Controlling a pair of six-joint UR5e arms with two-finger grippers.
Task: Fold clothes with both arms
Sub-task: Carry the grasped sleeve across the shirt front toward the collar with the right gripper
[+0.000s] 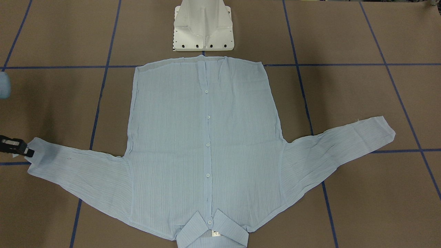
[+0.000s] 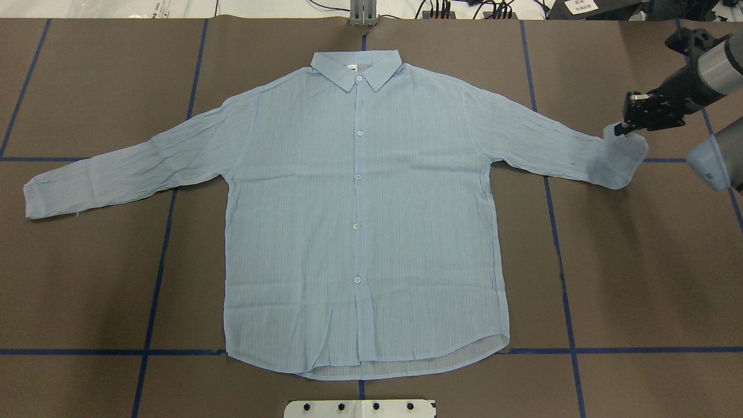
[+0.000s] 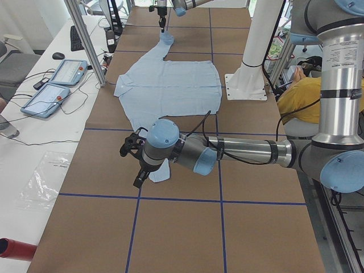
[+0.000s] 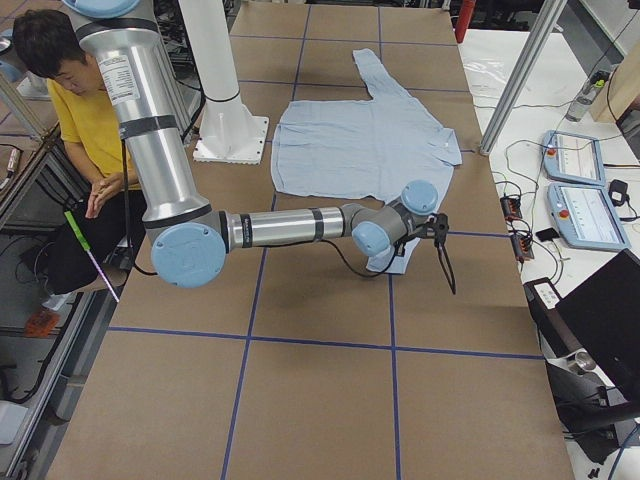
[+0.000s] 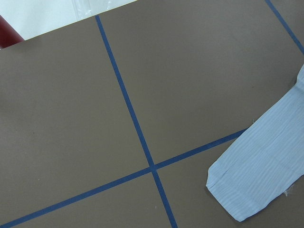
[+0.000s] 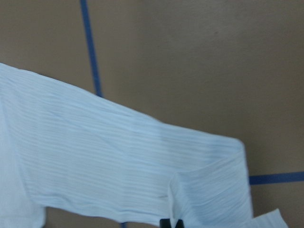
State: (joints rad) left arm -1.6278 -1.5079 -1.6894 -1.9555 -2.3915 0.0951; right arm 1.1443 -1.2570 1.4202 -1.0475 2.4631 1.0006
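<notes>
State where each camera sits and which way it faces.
Front-facing: opposite, facing pedestal; right gripper at edge.
Overhead: behind robot, looking down; right gripper holds shirt.
Exterior left: table end; left arm near.
Exterior right: opposite end; right arm near.
Left wrist: above free cuff; no gripper.
Right wrist: above held cuff.
Shared: the shirt.

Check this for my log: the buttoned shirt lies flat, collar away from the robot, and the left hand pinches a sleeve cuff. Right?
Wrong hand: the right hand pinches the cuff of the shirt, as the overhead exterior view shows. The rest stands.
</notes>
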